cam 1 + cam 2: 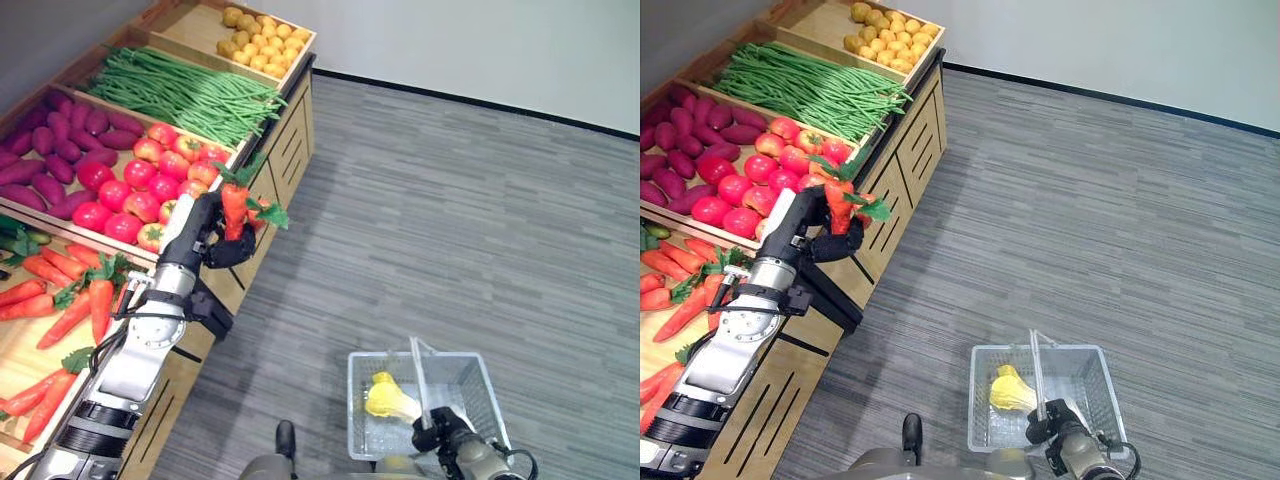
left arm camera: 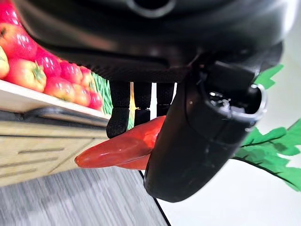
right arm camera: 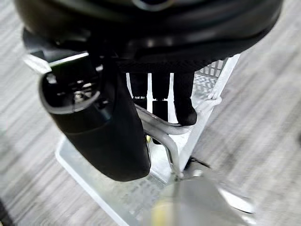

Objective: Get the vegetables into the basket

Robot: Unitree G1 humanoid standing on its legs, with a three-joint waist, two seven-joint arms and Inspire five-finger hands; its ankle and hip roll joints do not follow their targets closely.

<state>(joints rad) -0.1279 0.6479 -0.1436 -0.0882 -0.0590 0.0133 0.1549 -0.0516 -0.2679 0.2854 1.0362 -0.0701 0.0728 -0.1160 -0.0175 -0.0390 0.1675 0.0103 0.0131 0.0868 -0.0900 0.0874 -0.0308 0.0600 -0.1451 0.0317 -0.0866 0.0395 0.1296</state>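
My left hand (image 1: pixel 218 238) is shut on two red-orange carrots (image 1: pixel 235 207) with green leaves, held in the air just off the front edge of the produce stand. In the left wrist view the carrots lie between the fingers (image 2: pixel 118 120) and the thumb. My right hand (image 1: pixel 445 430) is shut on the handle (image 3: pixel 157 130) of a clear plastic basket (image 1: pixel 474 375) that hangs low over the floor. A yellow-green vegetable (image 1: pixel 390 398) lies inside the basket.
The wooden produce stand (image 1: pixel 283 142) runs along the left, with bins of carrots (image 1: pixel 62 300), tomatoes (image 1: pixel 140 185), purple sweet potatoes (image 1: pixel 45 150), green beans (image 1: pixel 185 92) and yellow potatoes (image 1: pixel 258 38). Grey carpet (image 1: pixel 450 220) spreads between the stand and the basket.
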